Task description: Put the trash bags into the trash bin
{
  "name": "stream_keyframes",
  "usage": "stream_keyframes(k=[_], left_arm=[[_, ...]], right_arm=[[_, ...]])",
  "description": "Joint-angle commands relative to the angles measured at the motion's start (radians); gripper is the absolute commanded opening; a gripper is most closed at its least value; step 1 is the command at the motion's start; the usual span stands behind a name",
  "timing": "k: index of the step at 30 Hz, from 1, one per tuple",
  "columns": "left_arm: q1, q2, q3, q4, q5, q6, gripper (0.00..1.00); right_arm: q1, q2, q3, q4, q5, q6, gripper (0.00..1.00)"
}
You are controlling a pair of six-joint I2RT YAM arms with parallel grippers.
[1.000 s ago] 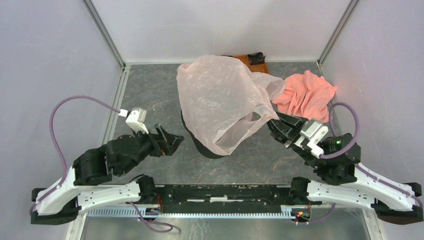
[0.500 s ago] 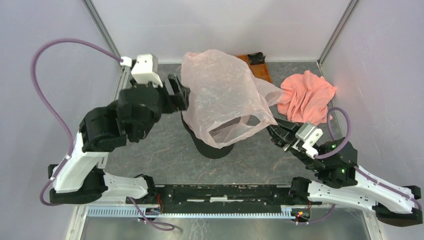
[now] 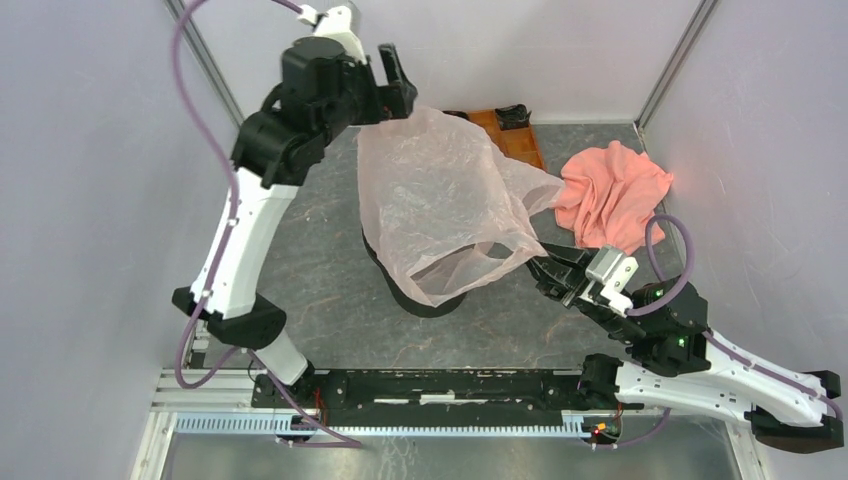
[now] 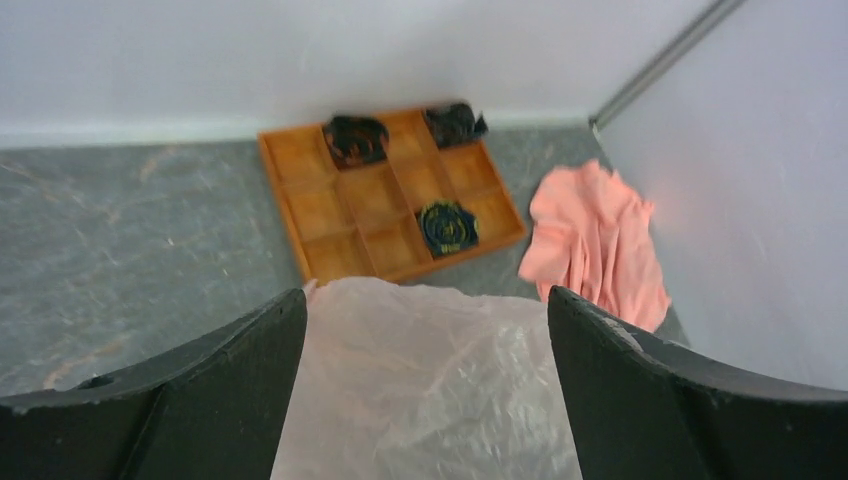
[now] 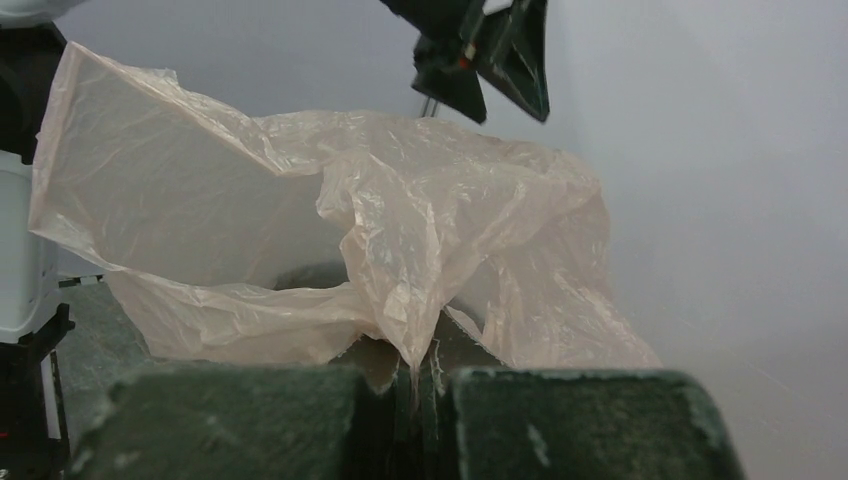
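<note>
Translucent pale pink crinkly plastic bag (image 3: 440,200) drapes over the round black plastic bin (image 3: 420,303) on the grey counter (image 3: 320,230); my right fingers (image 5: 590,420) clamp its edge, left fingers (image 4: 160,400) spread apart above.

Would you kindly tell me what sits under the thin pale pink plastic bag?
A round black plastic bin stands under the pale pink plastic bag; only its near-left side shows. The bag covers its opening and far rim, so its inside cannot be seen.

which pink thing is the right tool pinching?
The translucent, crinkly trash bag, clamped in the right tool. The opaque salmon cloth lies loose, not gripped by anything.
</note>
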Motion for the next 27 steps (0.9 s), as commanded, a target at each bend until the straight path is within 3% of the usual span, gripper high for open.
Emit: stream_keyframes(k=[1,3,5,8,10,17,23,27], left_arm=[[0.019,-0.005,-0.133,0.115,0.164,0.034,0.96],[0.019,-0.018,-0.195,0.125,0.209,0.030,0.95],[0.018,-0.070,-0.291,0.163,0.343,0.006,0.92],[0.017,-0.260,-0.567,0.394,0.511,-0.087,0.80],[0.018,-0.374,-0.703,0.479,0.512,-0.135,0.69],[-0.002,-0.528,-1.007,0.504,0.501,-0.192,0.63],[-0.054,-0.481,-1.122,0.511,0.437,-0.181,0.61],[-0.068,-0.406,-1.132,0.503,0.406,-0.173,0.62]], right_arm=[[0.000,-0.002,-0.010,0.017,-0.043,0.048,0.00],[0.002,-0.004,-0.012,0.013,-0.047,0.048,0.00],[0.000,-0.003,-0.014,0.007,-0.046,0.047,0.00],[0.000,-0.004,-0.021,0.019,-0.045,0.049,0.00],[0.000,-0.003,-0.025,0.032,-0.049,0.054,0.00],[0.000,0.041,-0.028,0.096,-0.052,0.078,0.00],[0.000,0.147,0.054,0.228,0.082,0.140,0.00],[0.000,0.243,0.160,0.221,0.177,0.175,0.00]])
